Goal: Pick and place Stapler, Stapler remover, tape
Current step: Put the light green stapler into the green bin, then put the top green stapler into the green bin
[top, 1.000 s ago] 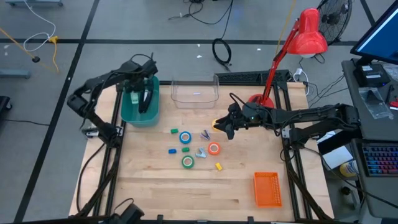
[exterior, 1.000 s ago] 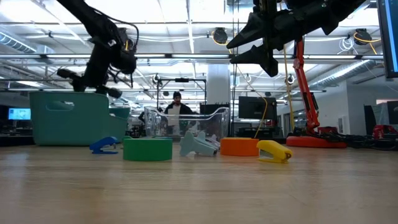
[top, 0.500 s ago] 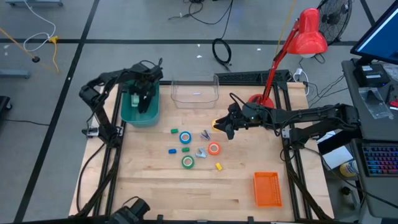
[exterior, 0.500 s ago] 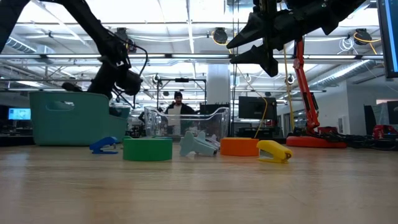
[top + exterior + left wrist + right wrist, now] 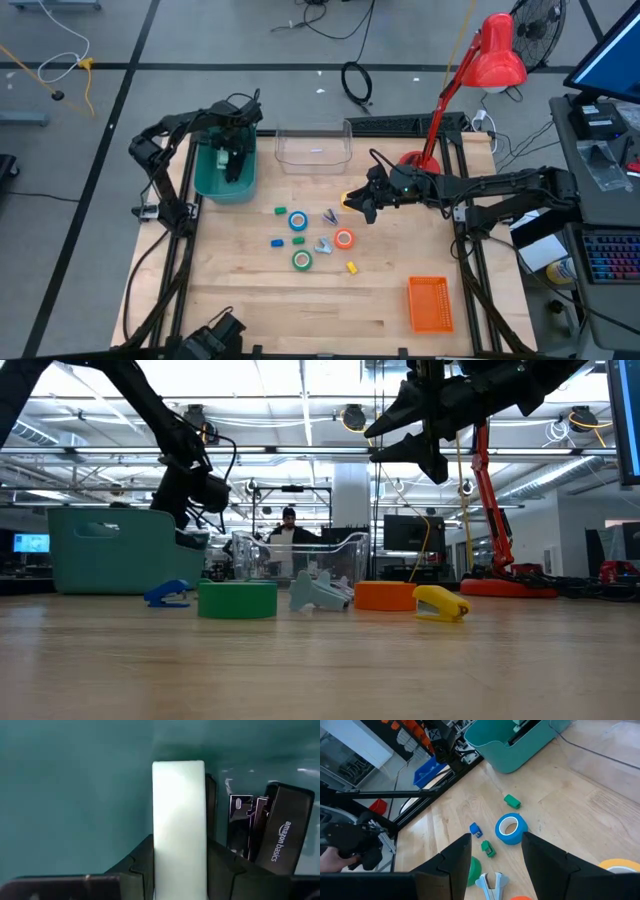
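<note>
I had the left claw (image 5: 233, 160) down inside the teal plastic bin (image 5: 208, 181), clamped on a pale slab-shaped stapler (image 5: 178, 820) awaiting release beside a black stapler (image 5: 280, 837), while the right claw (image 5: 357, 206) hovered open above the four tape rolls (image 5: 298, 221) on the wooden tabletop (image 5: 250, 290).

The only writing I can make out is "amazon basics", in pale letters along the black stapler (image 5: 282, 832). It lies in the teal bin (image 5: 75, 795)
</note>
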